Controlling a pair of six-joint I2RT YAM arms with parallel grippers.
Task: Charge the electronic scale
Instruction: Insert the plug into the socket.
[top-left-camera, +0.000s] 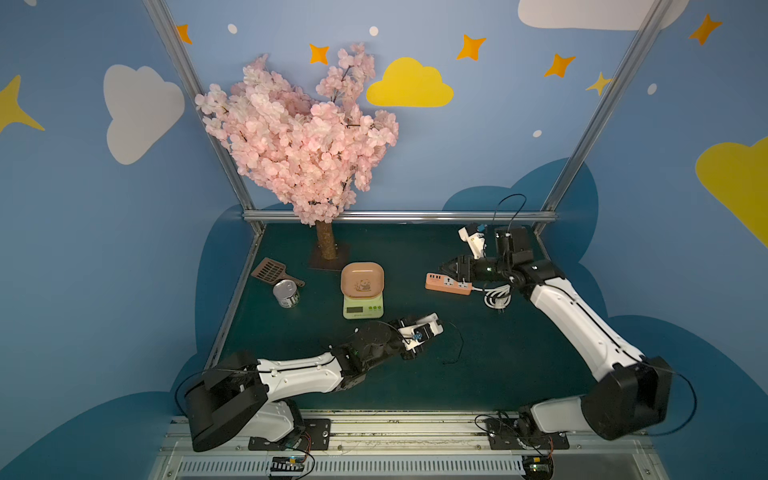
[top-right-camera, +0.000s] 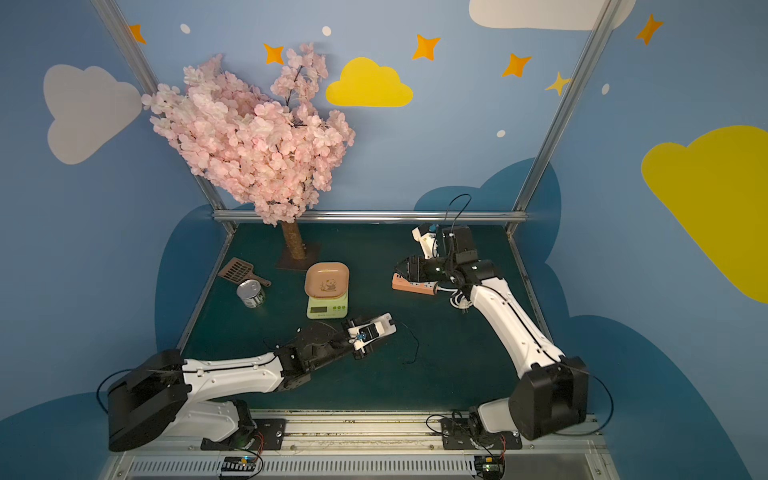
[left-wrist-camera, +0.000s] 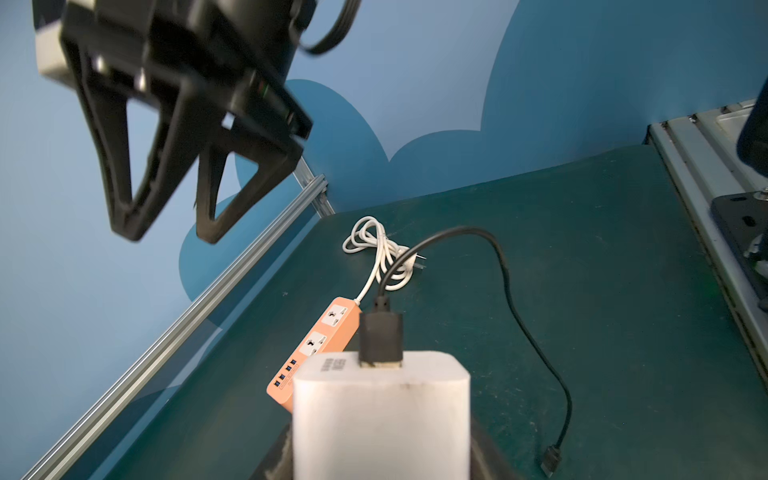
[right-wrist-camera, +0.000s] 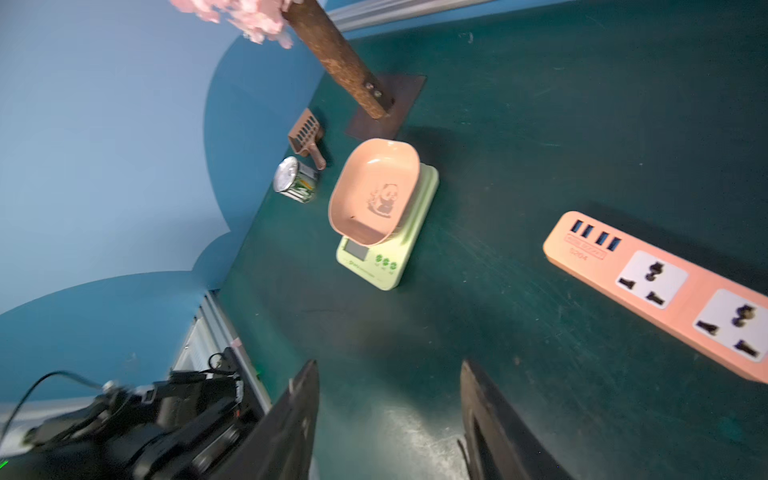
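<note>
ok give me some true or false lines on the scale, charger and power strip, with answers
The pale green electronic scale carries a peach-pink tray with a panda drawing. True.
The left gripper holds the white charger block. True.
The charger block is plugged into the salmon-orange power strip. False: it is held clear of that strip.
The free end of the black cable is in the scale. False: it lies loose on the dark green table.
The right gripper is shut on the strip. False: it is open and empty.

1 electronic scale, 1 power strip, 1 white charger block, 1 black USB cable, 1 tin can, 1 slotted scoop, 1 blossom tree.
</note>
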